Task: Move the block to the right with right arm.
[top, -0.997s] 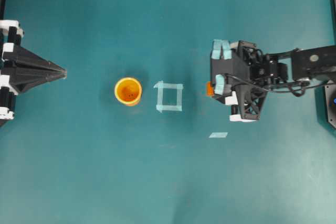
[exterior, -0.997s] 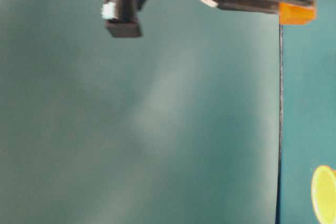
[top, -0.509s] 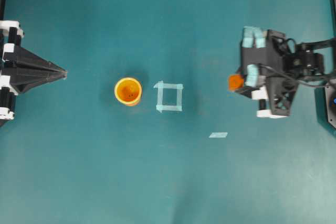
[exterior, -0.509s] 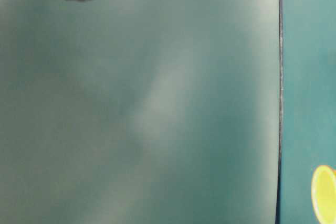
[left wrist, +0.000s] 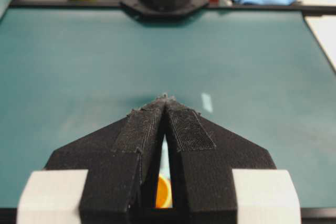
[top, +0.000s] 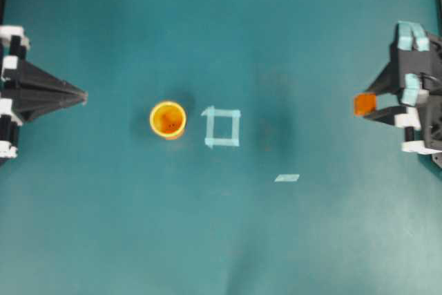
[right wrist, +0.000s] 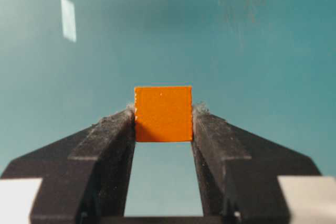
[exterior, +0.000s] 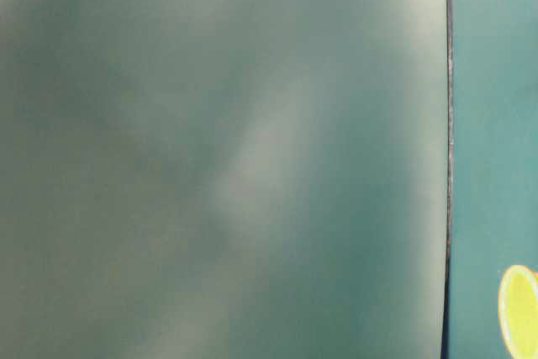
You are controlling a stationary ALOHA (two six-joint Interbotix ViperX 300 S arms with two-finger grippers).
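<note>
Right gripper (right wrist: 164, 124) clamps the block (right wrist: 163, 114) squarely between both fingertips, well right of the tape square (top: 222, 128) and apparently clear of the table (top: 207, 240). Recommended: lower straight down, release only once seated. Left gripper (left wrist: 165, 103) sits closed, short of the cup (top: 168, 119).

Small orange block (right wrist: 163, 114) sits square and level, clamped between the fingertips of the right arm's hand (top: 366, 105), above the desk's right edge.
</note>
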